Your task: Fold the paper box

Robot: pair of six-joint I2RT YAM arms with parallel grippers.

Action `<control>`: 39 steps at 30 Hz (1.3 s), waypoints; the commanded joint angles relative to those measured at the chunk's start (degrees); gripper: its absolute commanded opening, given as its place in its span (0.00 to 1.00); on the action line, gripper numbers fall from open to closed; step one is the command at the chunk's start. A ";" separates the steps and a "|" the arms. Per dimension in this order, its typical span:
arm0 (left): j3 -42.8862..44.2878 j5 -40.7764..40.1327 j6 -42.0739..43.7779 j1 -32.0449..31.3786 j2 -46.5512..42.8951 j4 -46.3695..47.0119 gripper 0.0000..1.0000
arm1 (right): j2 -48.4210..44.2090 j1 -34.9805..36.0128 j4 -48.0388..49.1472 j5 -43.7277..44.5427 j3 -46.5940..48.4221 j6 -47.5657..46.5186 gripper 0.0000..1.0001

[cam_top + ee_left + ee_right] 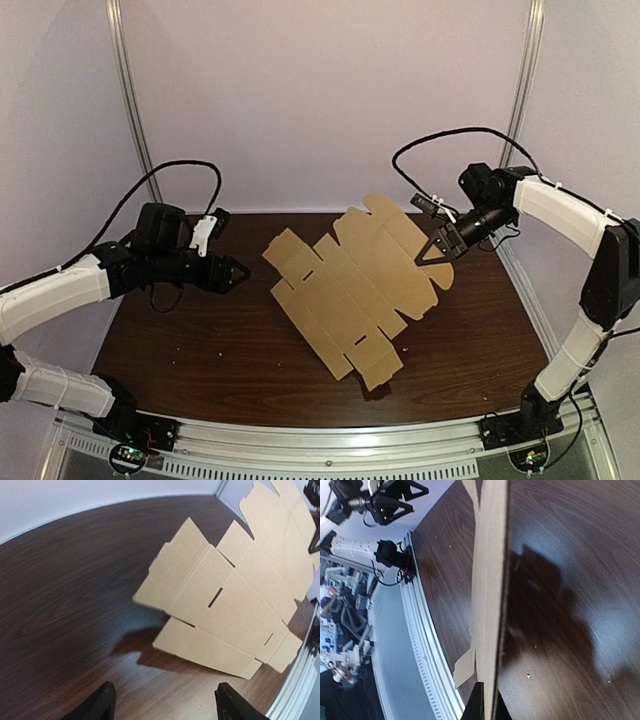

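Grips the box (345,285) by its right edge with the right gripper (437,255), jaws pinched shut on the cardboard. Holds it unfolded and tilted over the middle of the table (190,350). Hangs the left gripper (243,270) wide open and empty, well left of the box.

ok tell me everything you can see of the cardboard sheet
The cardboard sheet is a flat, unfolded box cutout, tan, with crease lines, short slots and tabbed flaps around its edges. It is held diagonally over mid-table, tilted: the right gripper pinches its right edge, raising that side, while its near corner hangs just above the dark wooden table. The open left gripper is not touching it.
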 commanded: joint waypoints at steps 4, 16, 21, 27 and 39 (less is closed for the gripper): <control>-19.72 -5.50 -26.33 -0.28 -0.60 36.56 0.75 | -3.08 -6.93 6.30 -19.75 -7.42 8.51 0.00; -19.97 3.33 -37.78 -6.23 26.17 78.10 0.76 | -6.75 -7.87 18.07 -22.95 -13.68 18.00 0.00; -18.10 6.44 -41.31 -6.75 32.10 85.73 0.63 | -7.22 -7.87 19.52 -21.70 -14.27 19.27 0.00; -24.10 2.50 -44.38 -6.75 31.65 91.45 0.61 | -8.38 -9.26 19.39 -21.23 -13.70 19.43 0.00; -31.75 2.38 -42.67 -7.11 25.34 92.88 0.69 | -7.50 -11.69 18.00 -21.82 -14.05 18.21 0.00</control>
